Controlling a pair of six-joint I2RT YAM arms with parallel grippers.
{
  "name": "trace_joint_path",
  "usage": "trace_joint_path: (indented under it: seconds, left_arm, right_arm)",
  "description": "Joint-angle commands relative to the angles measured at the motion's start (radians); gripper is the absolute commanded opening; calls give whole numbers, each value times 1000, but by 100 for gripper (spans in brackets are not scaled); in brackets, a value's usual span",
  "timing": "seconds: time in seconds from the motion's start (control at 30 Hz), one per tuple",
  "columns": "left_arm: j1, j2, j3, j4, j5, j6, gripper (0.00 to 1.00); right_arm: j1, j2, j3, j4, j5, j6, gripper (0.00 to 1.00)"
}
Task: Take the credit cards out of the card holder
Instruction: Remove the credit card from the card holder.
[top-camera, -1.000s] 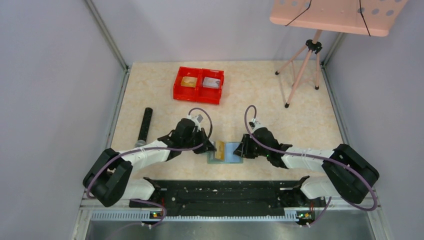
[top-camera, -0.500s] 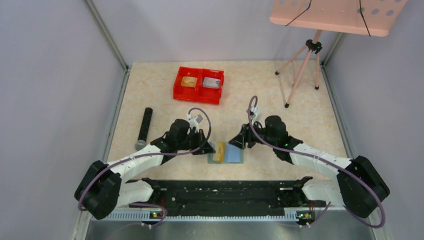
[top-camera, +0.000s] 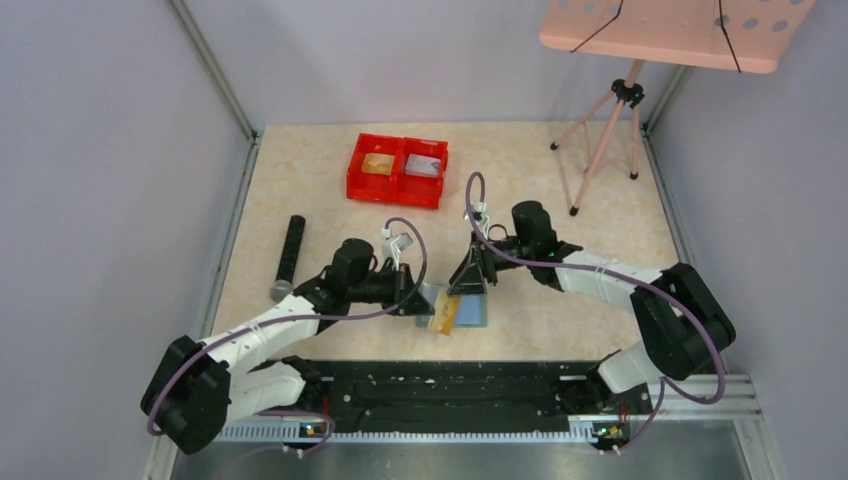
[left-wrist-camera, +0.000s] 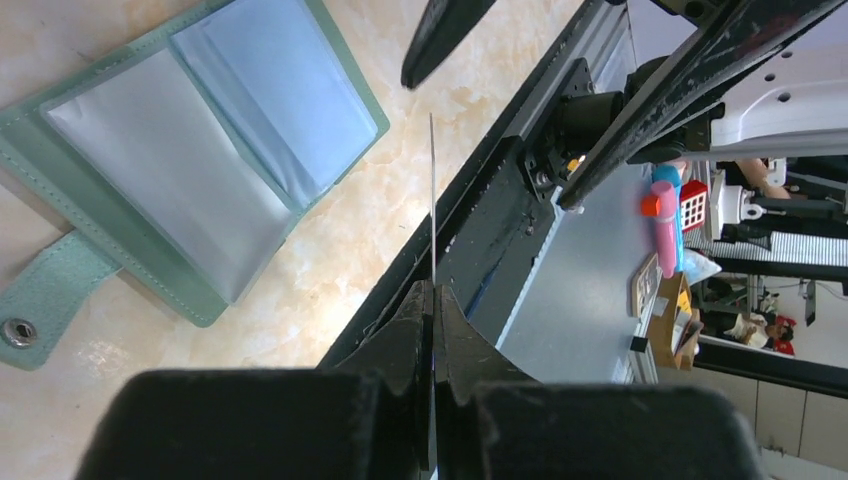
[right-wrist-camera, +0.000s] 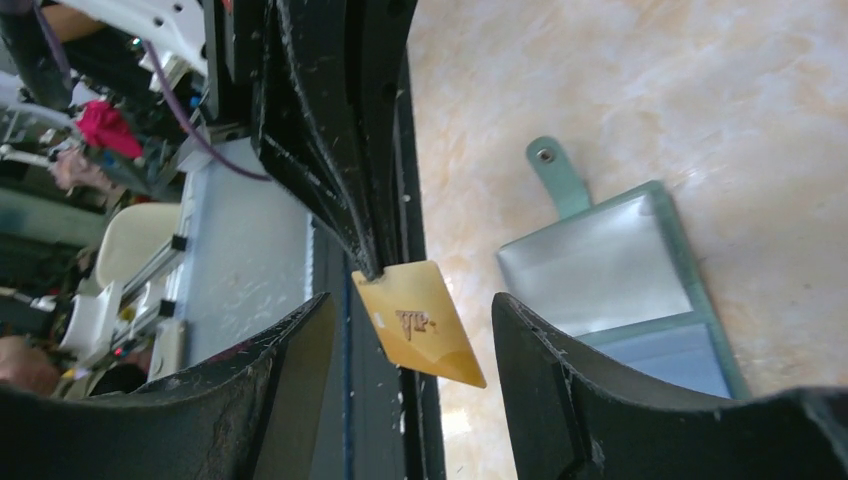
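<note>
Gold credit card (right-wrist-camera: 425, 335) clamped in left gripper (left-wrist-camera: 432, 292), clear of card holder (left-wrist-camera: 170, 180); right gripper (right-wrist-camera: 410, 305) open; next, likely handover.

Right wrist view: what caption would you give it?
The left gripper pinches the gold card, free of the open green card holder.

card holder (left-wrist-camera: 130, 215): matt grained green leather-look, stitched edge; glossy plastic pockets (left-wrist-camera: 270, 100); shiny metal snap (left-wrist-camera: 17, 332). gold card (right-wrist-camera: 425, 325) smooth, semi-gloss. tabletop (right-wrist-camera: 600, 90) polished marble-look. red bin (top-camera: 395, 189) glossy plastic.
</note>
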Motion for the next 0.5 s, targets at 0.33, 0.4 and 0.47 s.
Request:
trace_joint_path:
  seconds: [0.33,0.4,0.47]
  left_arm:
    - [3,24,43,76,105,25,0]
    - [2,27,47,68,101,33,0]
    - [3,28,53,48,79,37,0]
  right_arm:
    - [37,63,5,-6,-112,-82,52]
    - [37,59,1,-4,-109,-79,42]
    - [37,48,-5,4,-110,-75,25]
